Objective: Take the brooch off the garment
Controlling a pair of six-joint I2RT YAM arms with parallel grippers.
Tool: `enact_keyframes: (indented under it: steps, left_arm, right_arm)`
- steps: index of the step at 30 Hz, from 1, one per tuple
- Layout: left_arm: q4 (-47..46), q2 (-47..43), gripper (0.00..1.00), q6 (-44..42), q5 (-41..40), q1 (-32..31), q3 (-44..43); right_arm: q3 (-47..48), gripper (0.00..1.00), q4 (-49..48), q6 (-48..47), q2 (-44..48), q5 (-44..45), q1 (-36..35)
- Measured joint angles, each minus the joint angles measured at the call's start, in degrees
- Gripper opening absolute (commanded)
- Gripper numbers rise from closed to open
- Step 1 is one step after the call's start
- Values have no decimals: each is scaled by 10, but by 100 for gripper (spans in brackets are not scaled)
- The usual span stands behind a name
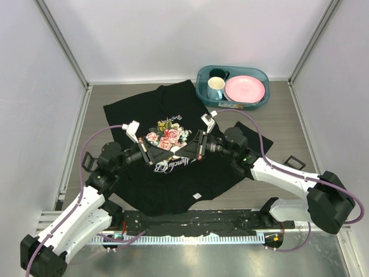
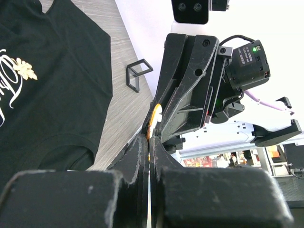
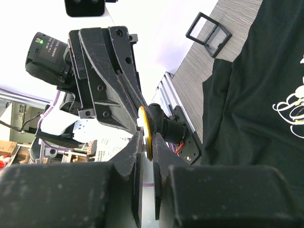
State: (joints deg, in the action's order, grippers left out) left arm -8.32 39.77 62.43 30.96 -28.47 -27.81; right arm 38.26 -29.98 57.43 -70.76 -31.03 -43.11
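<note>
The black T-shirt point(image 1: 173, 184) lies flat on the table, its rose print point(image 1: 167, 137) facing up. Both grippers meet tip to tip above the print. The left gripper point(image 1: 167, 152) and the right gripper point(image 1: 183, 151) are both shut on the brooch, a small orange-yellow disc seen edge-on. It shows in the left wrist view point(image 2: 152, 119) between the fingertips of the left gripper point(image 2: 149, 141). It also shows in the right wrist view point(image 3: 144, 118) between the tips of the right gripper point(image 3: 147, 137). No fabric shows at the disc. It shows small and white between the fingertips in the top view.
A teal bin point(image 1: 202, 81) at the back right holds a mug point(image 1: 215, 88) and a pink plate point(image 1: 244, 89). A small black wire frame point(image 1: 294, 162) lies on the table right of the shirt. A small white label point(image 1: 196, 196) sits near the shirt's collar.
</note>
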Motion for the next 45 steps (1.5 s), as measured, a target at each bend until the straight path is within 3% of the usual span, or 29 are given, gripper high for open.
enact_keyframes:
  steps: [16,27,45]
  left_arm:
    - [27,-14,0,-28,-3,0,0]
    - [12,-15,0,14,-12,-7,4]
    - [14,-28,0,29,-19,-4,9]
  right_arm:
    - [-6,3,4,19,2,14,-8]
    - [-38,8,-34,17,30,51,-18]
    - [-67,37,5,-13,89,130,5]
